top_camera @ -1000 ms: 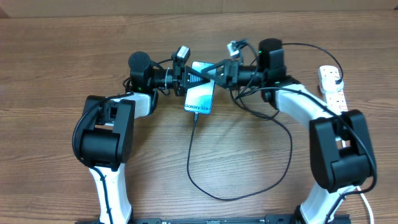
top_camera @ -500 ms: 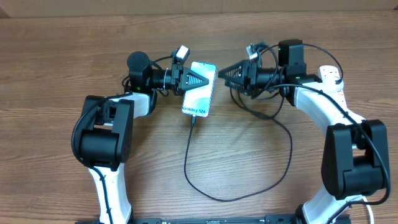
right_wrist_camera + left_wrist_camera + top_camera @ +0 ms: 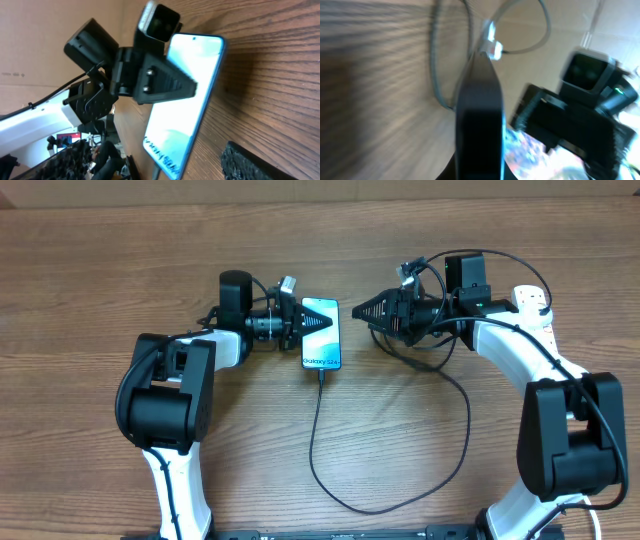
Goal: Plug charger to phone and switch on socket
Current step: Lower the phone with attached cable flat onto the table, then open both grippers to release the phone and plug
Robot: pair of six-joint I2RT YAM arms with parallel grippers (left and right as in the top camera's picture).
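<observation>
Above the counter (image 3: 90, 270), left end effector (image 3: 320, 323) pinches the phone (image 3: 325, 352), lowering it. The charger (image 3: 312, 442) appears seated in its lower end. Right end effector (image 3: 362, 310), spread and empty, hangs between phone and socket (image 3: 532, 300).

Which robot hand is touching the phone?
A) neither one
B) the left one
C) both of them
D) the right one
B: the left gripper has a finger lying across the screen of the phone, while the right gripper sits off to the side with a gap between it and the phone.
</observation>
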